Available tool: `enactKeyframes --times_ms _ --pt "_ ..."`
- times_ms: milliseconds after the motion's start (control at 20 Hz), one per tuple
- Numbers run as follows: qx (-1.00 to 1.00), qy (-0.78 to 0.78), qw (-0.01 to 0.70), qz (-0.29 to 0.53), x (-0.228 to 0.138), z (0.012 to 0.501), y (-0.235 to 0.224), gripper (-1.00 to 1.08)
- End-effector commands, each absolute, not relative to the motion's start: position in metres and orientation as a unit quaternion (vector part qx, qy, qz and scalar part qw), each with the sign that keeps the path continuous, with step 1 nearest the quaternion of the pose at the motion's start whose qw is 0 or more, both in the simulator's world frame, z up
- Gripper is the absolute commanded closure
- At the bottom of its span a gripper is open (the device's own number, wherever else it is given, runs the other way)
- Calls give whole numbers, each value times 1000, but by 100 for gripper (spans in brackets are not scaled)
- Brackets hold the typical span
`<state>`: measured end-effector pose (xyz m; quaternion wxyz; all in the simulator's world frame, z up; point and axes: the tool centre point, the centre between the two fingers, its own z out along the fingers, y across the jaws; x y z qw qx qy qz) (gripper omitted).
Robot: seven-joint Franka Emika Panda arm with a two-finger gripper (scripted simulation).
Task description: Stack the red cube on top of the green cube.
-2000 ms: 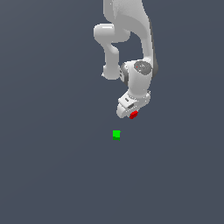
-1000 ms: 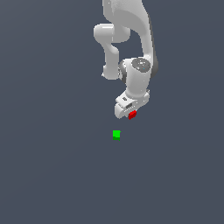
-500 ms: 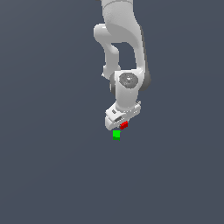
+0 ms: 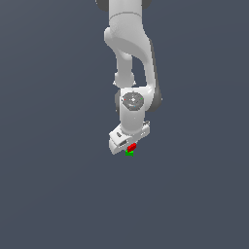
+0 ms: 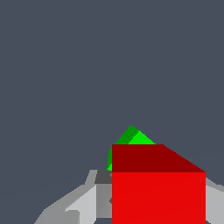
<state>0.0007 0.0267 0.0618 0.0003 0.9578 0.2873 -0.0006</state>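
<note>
Your end effector (image 4: 127,145), just below centre of the exterior view, grips the red cube (image 4: 131,146) right over the green cube (image 4: 129,153), lined up for stacking; contact unclear.

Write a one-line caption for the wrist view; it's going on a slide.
Wrist view: claw holding the red cube just above the green cube.
</note>
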Motion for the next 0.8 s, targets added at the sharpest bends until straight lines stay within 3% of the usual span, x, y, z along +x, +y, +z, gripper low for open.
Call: enactKeyframes --times_ms 0,250,300,750 --pt "958 288 0 0 5 60 24 108" --pt "958 288 0 0 5 61 25 108" --pt "958 288 0 0 5 61 25 -92" --pt "958 288 0 0 5 61 25 -92"
